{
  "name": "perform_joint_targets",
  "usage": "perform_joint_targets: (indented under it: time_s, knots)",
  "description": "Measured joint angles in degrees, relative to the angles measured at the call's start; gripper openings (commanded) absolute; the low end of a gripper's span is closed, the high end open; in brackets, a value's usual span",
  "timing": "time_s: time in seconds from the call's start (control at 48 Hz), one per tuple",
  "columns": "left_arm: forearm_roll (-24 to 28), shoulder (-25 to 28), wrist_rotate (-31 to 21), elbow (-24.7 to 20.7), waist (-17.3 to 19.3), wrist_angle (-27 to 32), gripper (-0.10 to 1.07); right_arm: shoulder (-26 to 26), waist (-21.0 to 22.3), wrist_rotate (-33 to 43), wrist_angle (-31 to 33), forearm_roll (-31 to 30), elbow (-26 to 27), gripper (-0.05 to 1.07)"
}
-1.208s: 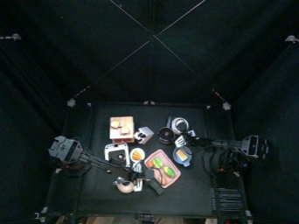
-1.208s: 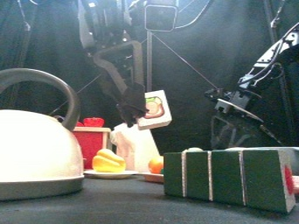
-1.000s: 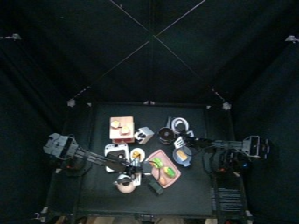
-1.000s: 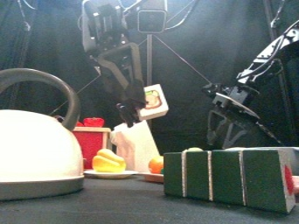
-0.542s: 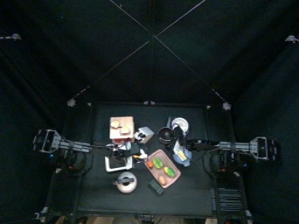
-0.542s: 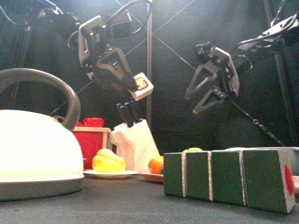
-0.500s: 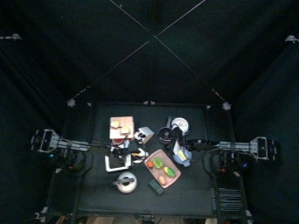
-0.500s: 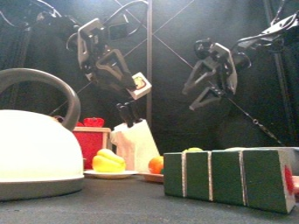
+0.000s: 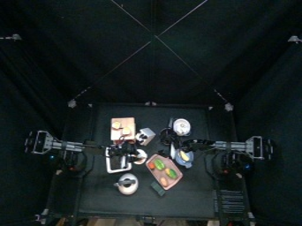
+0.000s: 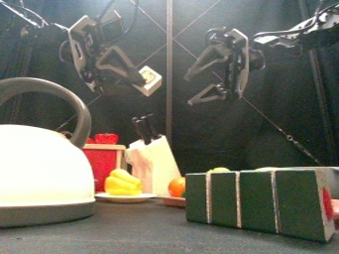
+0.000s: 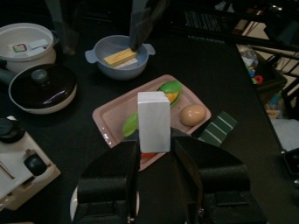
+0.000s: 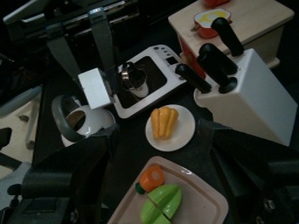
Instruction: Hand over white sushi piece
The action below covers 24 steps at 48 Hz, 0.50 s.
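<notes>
The white sushi piece [image 10: 146,79] is a white block with a coloured end face, held high above the table. My left gripper [image 10: 130,75] is shut on it. The left wrist view shows the sushi piece [image 11: 153,127] standing upright between the two jaws, over a pink tray [image 11: 201,98]. My right gripper [image 10: 205,87] hangs open just to the right of it at about the same height, a small gap apart. In the right wrist view the sushi piece [image 12: 96,87] sits in the other arm's jaws ahead of my own spread fingers [image 12: 49,187].
A white kettle [image 10: 40,159] stands large at the front left. Behind it are a knife block [image 10: 153,164], a plate of yellow food [image 10: 123,184] and an orange [image 10: 176,187]. Green-wrapped sushi pieces [image 10: 265,203] fill the front right. A blue bowl [image 11: 121,57] and a black pot [image 11: 41,87] sit below.
Both arms have risen. The left gripper carried the sushi piece up and leftward; the right gripper swung up and in from the right, ending close beside it.
</notes>
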State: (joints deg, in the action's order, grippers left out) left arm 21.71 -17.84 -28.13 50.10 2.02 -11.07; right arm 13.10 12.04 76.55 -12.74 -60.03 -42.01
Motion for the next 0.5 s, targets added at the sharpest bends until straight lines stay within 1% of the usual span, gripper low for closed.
perform_joint_targets:
  time_s: [0.229, 0.5]
  knots:
    - [-0.09, 0.62, 0.0, 0.0, 0.0, -0.44, 0.58, -3.25, -2.02, -0.09, -2.81, -4.13, 3.69, 1.01]
    - [-0.09, 1.67, 0.0, -0.09, 0.09, -1.67, 0.58, -5.89, -3.34, 0.0, -3.43, -5.89, 6.15, 1.01]
